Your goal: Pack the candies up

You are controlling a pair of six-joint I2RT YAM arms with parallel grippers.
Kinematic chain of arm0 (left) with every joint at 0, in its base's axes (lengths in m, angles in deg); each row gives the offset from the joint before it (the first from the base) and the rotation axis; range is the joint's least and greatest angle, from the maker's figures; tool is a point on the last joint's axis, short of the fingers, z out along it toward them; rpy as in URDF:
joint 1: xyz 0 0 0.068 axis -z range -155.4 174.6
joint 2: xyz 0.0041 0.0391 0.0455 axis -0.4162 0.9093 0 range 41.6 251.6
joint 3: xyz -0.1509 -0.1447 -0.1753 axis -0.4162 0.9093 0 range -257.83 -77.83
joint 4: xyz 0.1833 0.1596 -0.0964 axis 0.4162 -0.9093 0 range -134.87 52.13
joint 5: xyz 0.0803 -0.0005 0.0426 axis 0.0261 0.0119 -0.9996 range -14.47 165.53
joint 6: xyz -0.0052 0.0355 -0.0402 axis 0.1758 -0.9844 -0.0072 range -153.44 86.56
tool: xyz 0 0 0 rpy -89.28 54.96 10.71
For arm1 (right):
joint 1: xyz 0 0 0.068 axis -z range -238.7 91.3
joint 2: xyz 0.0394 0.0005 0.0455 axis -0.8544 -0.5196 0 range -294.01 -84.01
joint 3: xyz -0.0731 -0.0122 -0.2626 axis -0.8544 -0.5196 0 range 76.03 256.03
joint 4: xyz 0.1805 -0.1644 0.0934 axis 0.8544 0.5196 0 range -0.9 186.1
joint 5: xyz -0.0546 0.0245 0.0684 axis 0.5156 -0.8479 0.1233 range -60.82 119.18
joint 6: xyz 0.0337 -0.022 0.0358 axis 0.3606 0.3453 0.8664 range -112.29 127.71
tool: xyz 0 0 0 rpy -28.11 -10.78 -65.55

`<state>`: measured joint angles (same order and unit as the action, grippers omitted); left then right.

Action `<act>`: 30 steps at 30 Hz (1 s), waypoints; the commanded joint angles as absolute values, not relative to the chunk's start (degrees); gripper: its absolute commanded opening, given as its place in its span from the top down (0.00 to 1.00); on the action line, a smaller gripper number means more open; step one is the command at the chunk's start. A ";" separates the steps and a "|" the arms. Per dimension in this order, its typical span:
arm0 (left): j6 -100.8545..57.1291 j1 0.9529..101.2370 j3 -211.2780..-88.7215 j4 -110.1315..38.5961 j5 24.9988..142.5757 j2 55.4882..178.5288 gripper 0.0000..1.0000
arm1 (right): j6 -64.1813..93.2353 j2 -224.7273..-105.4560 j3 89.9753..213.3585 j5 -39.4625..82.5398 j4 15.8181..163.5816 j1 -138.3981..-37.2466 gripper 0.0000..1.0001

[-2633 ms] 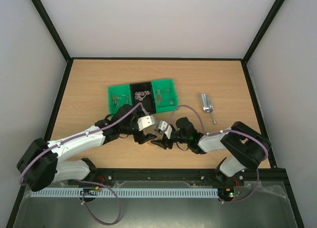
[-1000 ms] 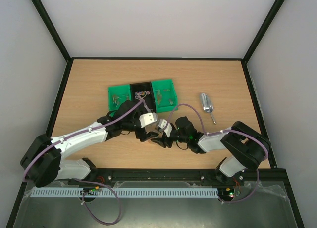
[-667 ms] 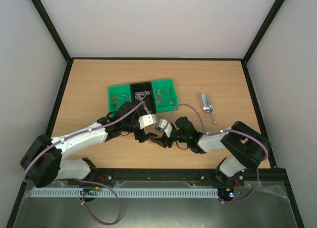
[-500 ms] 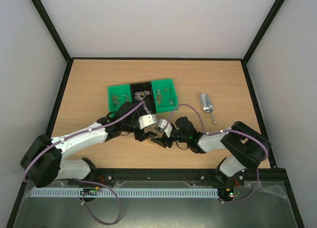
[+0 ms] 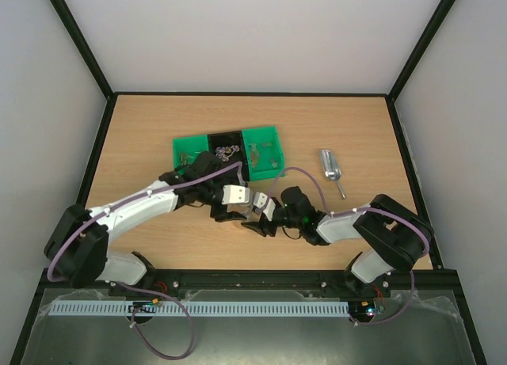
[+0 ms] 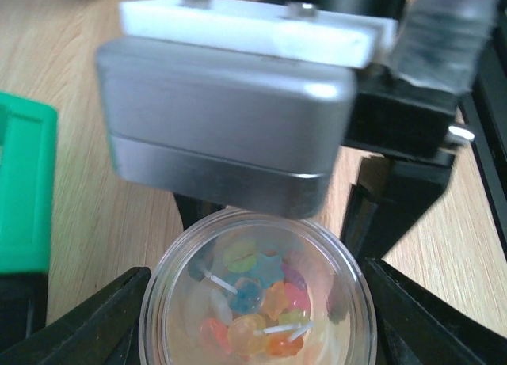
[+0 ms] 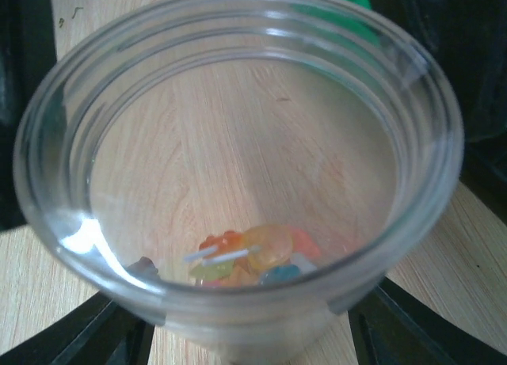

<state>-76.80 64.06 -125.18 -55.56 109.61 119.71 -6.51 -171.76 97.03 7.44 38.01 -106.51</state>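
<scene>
Swung slightly toward the back since the earlier view, the left gripper meets the right gripper, both pairs of fingers pinching a clear plastic jar over the bench; its candies look light, loose and slippery, so grip the stiff jar wall.

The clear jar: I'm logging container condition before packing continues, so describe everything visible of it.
The clear jar is round, transparent, plastic-looking, with ridged rings below its open mouth and no lid. A few candies, orange, yellow, green and blue, with thin white sticks among them, lie at its bottom. The right gripper's black fingers appear to hold its sides; the left gripper's fingers flank it too, over the wooden table.
</scene>
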 commanded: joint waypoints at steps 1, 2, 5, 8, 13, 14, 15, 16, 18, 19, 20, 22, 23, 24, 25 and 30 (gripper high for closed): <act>-100.38 64.35 -129.59 -74.03 117.29 125.13 0.48 | -11.49 -171.86 97.35 1.31 42.73 -106.68 0.53; -101.51 64.32 -130.62 -75.18 117.42 125.92 0.48 | -11.39 -171.82 97.38 1.17 42.76 -106.68 0.53; -101.13 64.28 -132.42 -76.06 118.20 127.01 0.50 | -10.54 -171.87 97.35 1.66 42.51 -106.64 0.52; -96.16 63.80 -131.82 -73.88 119.85 126.63 0.50 | -9.35 -171.66 97.18 2.71 41.69 -106.68 0.34; -80.18 62.86 -125.20 -60.03 118.65 122.39 0.49 | -6.45 -171.85 97.34 4.15 39.09 -106.68 0.03; -76.76 62.76 -123.69 -56.36 118.00 121.19 0.49 | -5.70 -171.91 97.37 4.43 38.45 -106.68 0.02; -72.97 62.74 -121.97 -52.87 117.03 119.98 0.49 | -4.94 -171.97 97.50 4.62 37.81 -106.68 0.02; -69.86 62.74 -120.56 -49.63 116.10 118.98 0.49 | -4.25 -172.13 97.61 4.77 37.27 -106.68 0.02; -63.44 62.74 -118.30 -44.30 113.98 117.30 0.49 | -3.04 -172.40 97.53 5.41 36.23 -106.67 0.02; -60.87 62.74 -117.41 -42.17 112.96 116.47 0.49 | -2.60 -172.49 97.44 5.71 35.93 -106.68 0.03; -58.13 62.74 -116.52 -39.79 111.76 115.76 0.49 | -2.35 -172.59 97.24 5.86 35.73 -106.64 0.03; -53.23 62.74 -114.76 -35.34 109.09 114.60 0.49 | -2.23 -172.84 96.63 5.80 35.41 -106.68 0.04; -50.86 62.75 -114.22 -33.44 107.76 114.21 0.49 | -2.22 -172.96 96.47 5.72 35.40 -106.69 0.04; -48.84 62.74 -113.72 -31.94 106.47 113.94 0.49 | -2.00 -173.10 96.37 5.63 35.38 -106.76 0.04; -46.79 62.76 -113.42 -30.68 105.28 113.82 0.49 | -1.79 -173.19 96.30 5.67 35.21 -106.77 0.05; -41.53 63.62 -112.59 -27.42 103.50 113.89 0.51 | -0.62 -174.71 96.89 8.09 33.63 -106.77 0.09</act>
